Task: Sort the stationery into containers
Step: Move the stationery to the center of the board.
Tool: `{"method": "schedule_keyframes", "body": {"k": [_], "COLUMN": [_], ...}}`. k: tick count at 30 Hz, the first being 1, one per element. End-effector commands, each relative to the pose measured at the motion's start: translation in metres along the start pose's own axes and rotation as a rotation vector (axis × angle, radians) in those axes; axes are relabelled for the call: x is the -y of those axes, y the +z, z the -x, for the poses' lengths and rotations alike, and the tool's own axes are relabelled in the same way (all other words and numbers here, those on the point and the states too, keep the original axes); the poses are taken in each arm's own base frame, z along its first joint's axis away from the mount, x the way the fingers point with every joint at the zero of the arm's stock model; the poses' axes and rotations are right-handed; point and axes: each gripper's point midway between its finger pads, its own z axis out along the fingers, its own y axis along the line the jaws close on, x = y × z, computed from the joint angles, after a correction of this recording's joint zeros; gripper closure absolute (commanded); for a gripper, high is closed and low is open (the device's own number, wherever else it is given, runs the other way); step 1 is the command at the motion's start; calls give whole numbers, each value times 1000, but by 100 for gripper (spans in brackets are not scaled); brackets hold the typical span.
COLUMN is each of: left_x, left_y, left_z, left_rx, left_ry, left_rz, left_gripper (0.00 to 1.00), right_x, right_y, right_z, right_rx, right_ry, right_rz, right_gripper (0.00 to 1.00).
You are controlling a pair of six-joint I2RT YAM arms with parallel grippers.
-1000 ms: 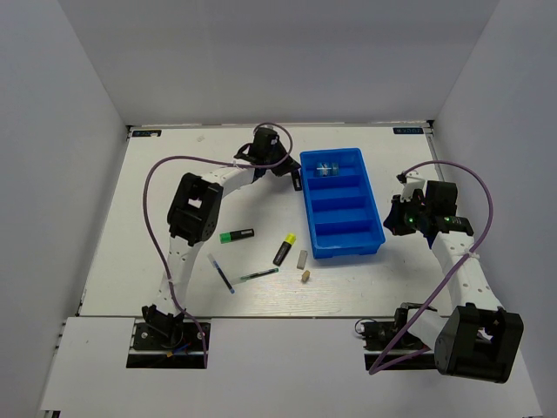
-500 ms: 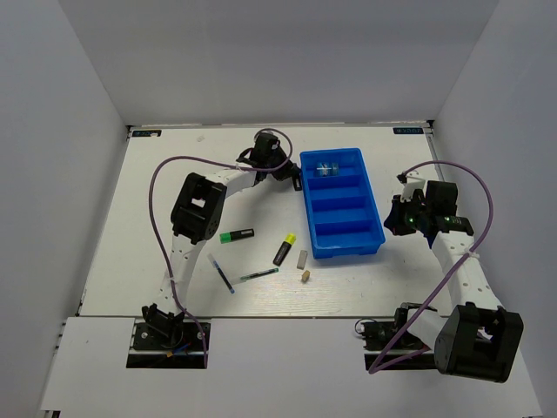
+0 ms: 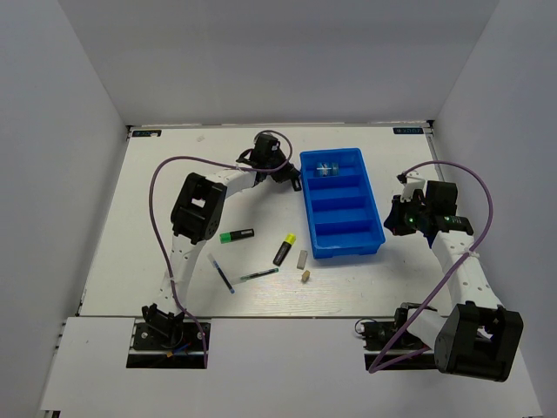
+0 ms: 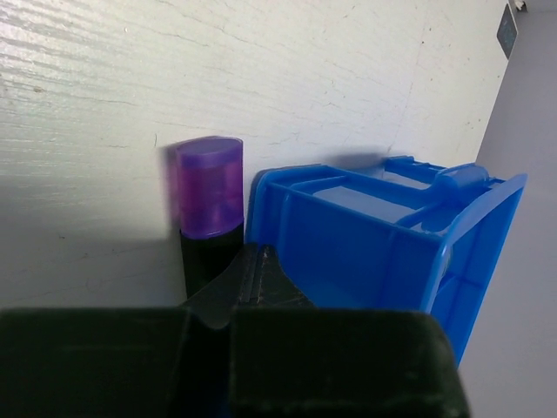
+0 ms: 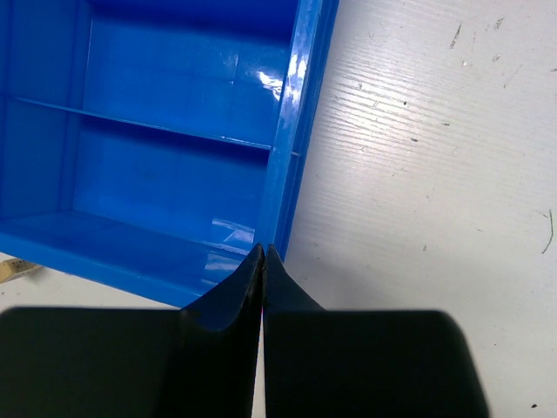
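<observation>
- The purple highlighter (image 4: 207, 187) lies beside the closed, empty left gripper (image 4: 228, 283) with its cap end forward. It sits just beside the outer left wall of the blue tray (image 4: 374, 248), on the table (image 4: 130, 104), and is not yet over any compartment.
- The tray's far compartment holds a clear pack (image 3: 327, 169). The other three compartments appear bare.
- Unsorted on the table, left of the tray's near end: green highlighter (image 3: 237, 234), yellow highlighter (image 3: 285, 249), grey eraser (image 3: 302, 258), tan piece (image 3: 305, 275) and thin pens (image 3: 259, 276).
- The right gripper (image 5: 263, 261) has its fingers pressed together on nothing, tips at the tray's right rim. Contact cannot be confirmed.
- Hazard: the cap appears low against the tray wall. A sideways transfer without lift would likely strike the wall, shoving the tray or twisting the highlighter in the grip.
- Hazard: releasing short of the rim would drop the highlighter outside the tray.
- Hazard: if the right gripper is not bracing the tray, a knock may slide it.
</observation>
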Motion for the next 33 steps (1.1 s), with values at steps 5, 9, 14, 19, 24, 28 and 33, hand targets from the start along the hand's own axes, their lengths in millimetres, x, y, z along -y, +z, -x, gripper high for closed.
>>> {"method": "schedule_keyframes", "body": {"k": [5, 9, 14, 19, 24, 28, 33], "left_x": [0, -7, -29, -17, 13, 22, 28], "left_y": [-7, -22, -41, -62, -97, -141, -168], "left_z": [-9, -9, -13, -2, 28, 56, 61], "left_rx": [-24, -20, -21, -3, 62, 158, 162], "left_ry": [15, 42, 43, 112, 215, 283, 361], "left_rz": [12, 43, 88, 83, 119, 186, 231], "left_gripper": [100, 100, 100, 100, 90, 76, 50], "right_x": [-1, -2, -3, -5, -5, -6, -9], "right_y": [-1, -1, -2, -2, -3, -4, -4], "right_z": [1, 2, 2, 3, 4, 3, 4], "right_rx": [9, 11, 15, 19, 24, 24, 27], "right_ry": [-3, -3, -2, -5, -5, -6, -3], "right_rz": [10, 16, 20, 28, 29, 32, 46], "right_gripper": [100, 100, 100, 100, 100, 100, 100]}}
